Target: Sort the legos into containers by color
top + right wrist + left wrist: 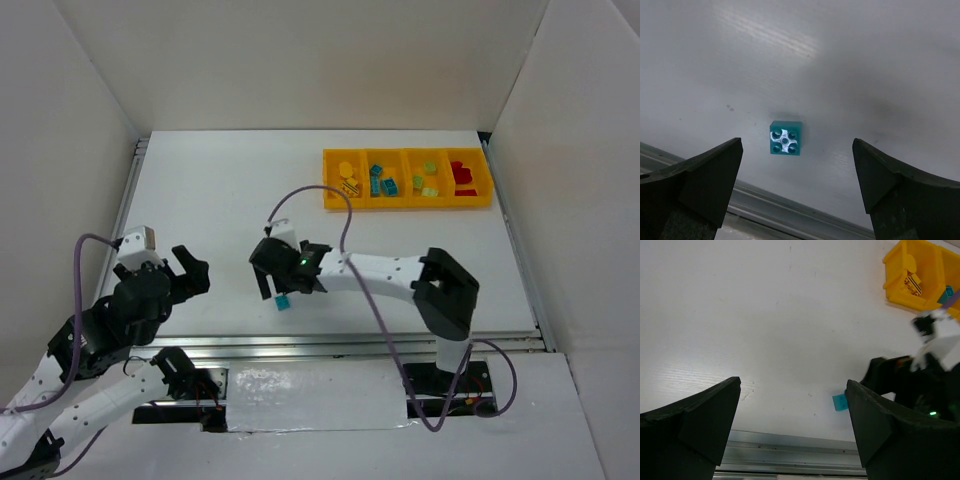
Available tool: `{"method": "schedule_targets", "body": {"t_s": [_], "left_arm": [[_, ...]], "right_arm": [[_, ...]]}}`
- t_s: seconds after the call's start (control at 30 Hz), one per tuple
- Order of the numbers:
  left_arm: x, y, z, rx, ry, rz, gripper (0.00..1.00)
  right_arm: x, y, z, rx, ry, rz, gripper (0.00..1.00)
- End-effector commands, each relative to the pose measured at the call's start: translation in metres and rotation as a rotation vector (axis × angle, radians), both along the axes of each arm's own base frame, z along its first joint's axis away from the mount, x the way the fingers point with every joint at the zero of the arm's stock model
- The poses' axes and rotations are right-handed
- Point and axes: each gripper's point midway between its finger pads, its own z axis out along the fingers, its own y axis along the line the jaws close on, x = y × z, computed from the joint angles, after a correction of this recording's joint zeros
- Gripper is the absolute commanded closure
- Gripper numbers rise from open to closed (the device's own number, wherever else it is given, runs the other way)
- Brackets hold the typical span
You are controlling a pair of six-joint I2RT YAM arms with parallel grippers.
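Just beneath the right gripper (796, 146) — jaws spread wide, empty — teal brick (785, 138), studs up, on the table (840, 60).

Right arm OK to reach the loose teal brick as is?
Probably yes: the right end effector hangs open right above the teal brick, which lies alone on the table, nothing between them.

Left arm (90, 340) sits folded at near-left, wrist raised; left claw (188, 270) points fwd and to the right, jaws spread wide, nothing btwn them. Right arm (400, 272) bends at the elbow above its base, forearm stretched out to the left, approx. level; right claw (272, 288) tips downward w/ jaws wide apart, black fingers (700, 170) gripping nothing.
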Motion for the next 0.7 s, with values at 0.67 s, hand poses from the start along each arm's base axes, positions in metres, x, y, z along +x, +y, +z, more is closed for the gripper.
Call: {"method": "schedule_targets", "body": {"t_s": [0.67], "left_arm": [[-0.001,0.001,0.019,-0.059,-0.072,-0.013,0.00]], "right_arm": [[-0.044,0.028,-0.076,-0.081,0.118,0.070,0.33]]}}
